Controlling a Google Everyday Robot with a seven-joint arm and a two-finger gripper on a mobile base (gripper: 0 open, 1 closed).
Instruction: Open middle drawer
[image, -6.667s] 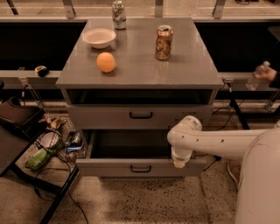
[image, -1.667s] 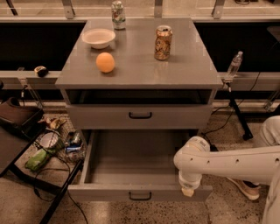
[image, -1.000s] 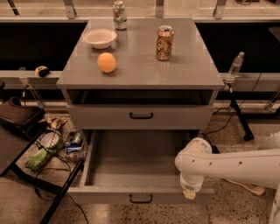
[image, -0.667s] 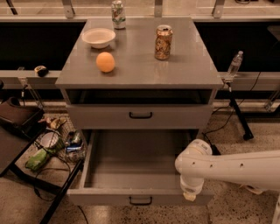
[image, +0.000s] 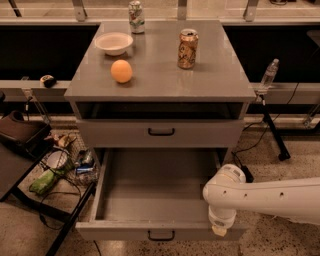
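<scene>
The middle drawer (image: 150, 200) is a grey metal tray standing pulled far out of the cabinet, with nothing inside. Its flat front panel (image: 125, 231) faces the camera and carries a small black bar handle (image: 161, 235) at its centre. My gripper (image: 218, 230) hangs at the end of the white arm (image: 270, 197), which comes in from the right. It sits over the right end of the drawer's front panel, to the right of the handle.
Above the open drawer is a closed grey drawer (image: 160, 132) with a black handle. The cabinet top holds a white bowl (image: 114, 42), an orange (image: 121, 71) and two cans (image: 187, 48). A wire basket of clutter (image: 65, 165) stands at the left, and cables and a stand leg (image: 272, 135) lie at the right.
The drawer has come far out of the cabinet since the earliest frame, and the gripper moved toward the camera with it. Over the last second both have moved further out.
</scene>
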